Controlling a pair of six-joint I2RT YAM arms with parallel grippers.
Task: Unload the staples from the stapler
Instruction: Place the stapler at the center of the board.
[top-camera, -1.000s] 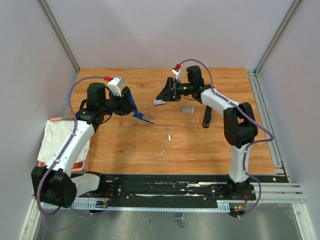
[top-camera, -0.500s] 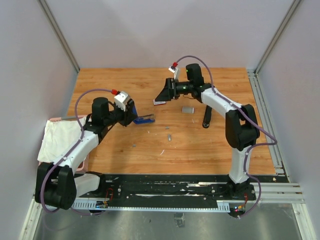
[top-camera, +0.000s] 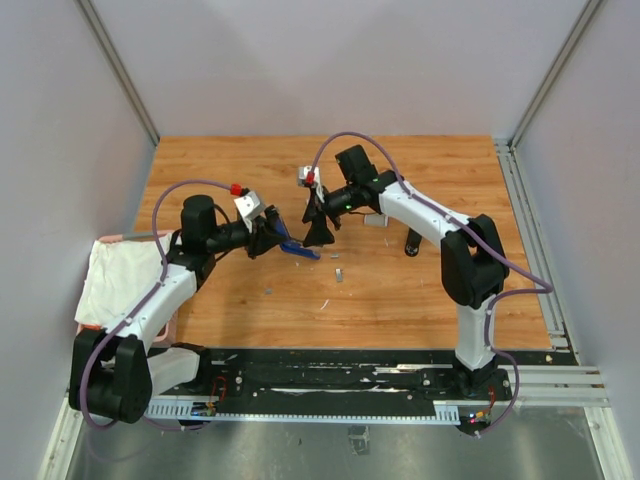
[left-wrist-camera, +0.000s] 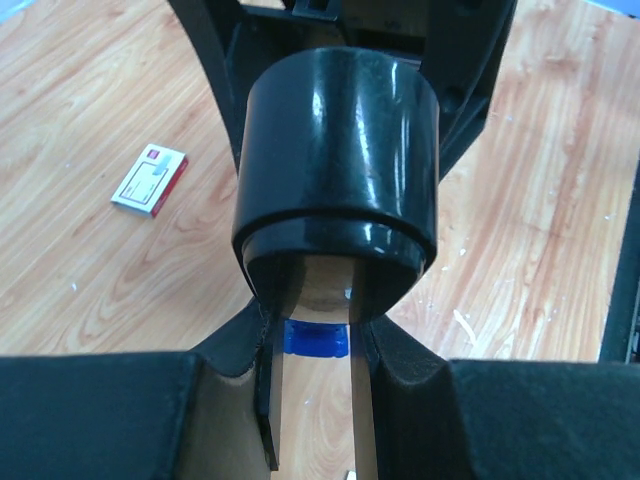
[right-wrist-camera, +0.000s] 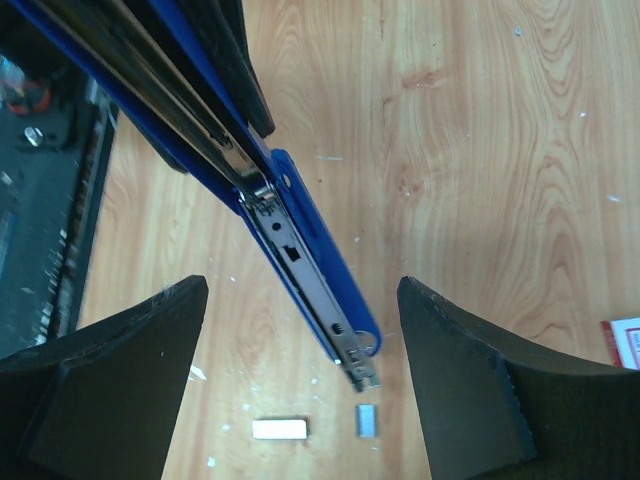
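Note:
The blue stapler (top-camera: 297, 248) is hinged open, with its silvery magazine (right-wrist-camera: 305, 275) exposed. My left gripper (top-camera: 270, 238) is shut on its rear end; only a blue piece (left-wrist-camera: 315, 340) shows between the fingertips in the left wrist view. My right gripper (top-camera: 318, 230) hangs open just above the stapler's front end. In the right wrist view (right-wrist-camera: 302, 290) its fingers stand wide on either side of the magazine without touching it. A white staple strip (right-wrist-camera: 279, 429) and a short grey one (right-wrist-camera: 367, 419) lie on the wood below the tip. One strip also shows from above (top-camera: 339, 273).
A small red-and-white box (left-wrist-camera: 150, 180) lies on the table beyond the stapler. A grey block (top-camera: 375, 220) and a black stapler-like object (top-camera: 412, 238) lie right of the grippers. A white cloth (top-camera: 115, 275) lies at the left edge.
My right gripper swung left and down from above the box to over the stapler's front end. My left gripper moved slightly right with the stapler, which now lies lower.

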